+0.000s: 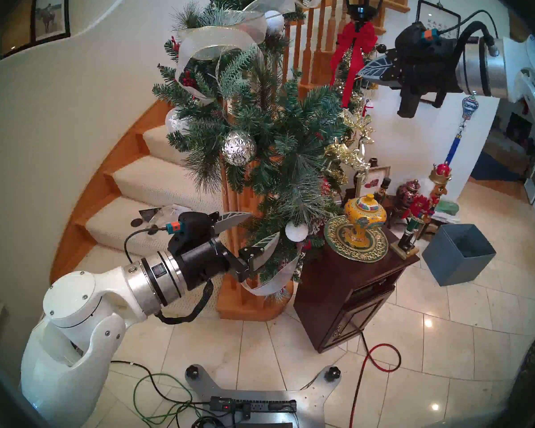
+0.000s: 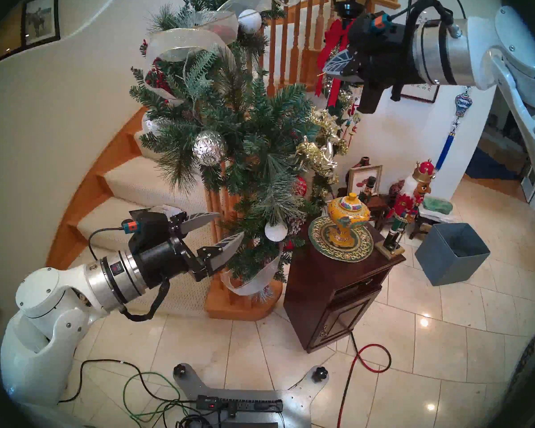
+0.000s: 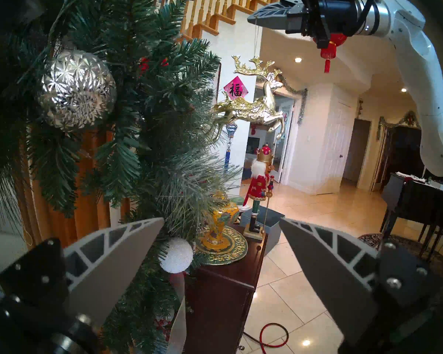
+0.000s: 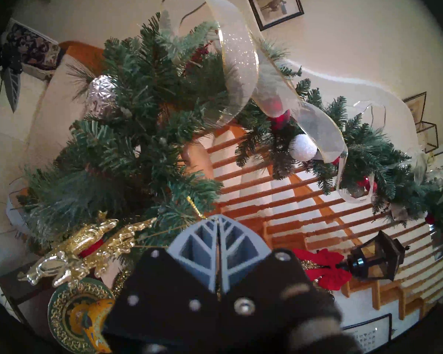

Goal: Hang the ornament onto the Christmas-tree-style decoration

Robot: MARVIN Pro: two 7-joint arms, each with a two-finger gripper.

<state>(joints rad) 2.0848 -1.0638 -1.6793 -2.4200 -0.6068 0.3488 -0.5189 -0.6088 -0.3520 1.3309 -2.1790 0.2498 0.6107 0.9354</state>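
Green pine garland [image 1: 260,124] with sheer silver ribbon is wrapping the wooden newel post and is the landmark here. Left gripper [image 1: 250,229] is hovering by the garland's lower part with fingers spread wide, gripping nothing, just beside a white snowy ball [image 1: 296,231]. Right gripper [image 3: 252,18] is sitting high off the garland's right side, fingers pressed together pinching the thin thread. Gold reindeer ornament [image 3: 251,108] is dangling from that thread, hind end touching the garland's outer needles. Silver faceted ball [image 1: 239,148] is hanging mid-garland.
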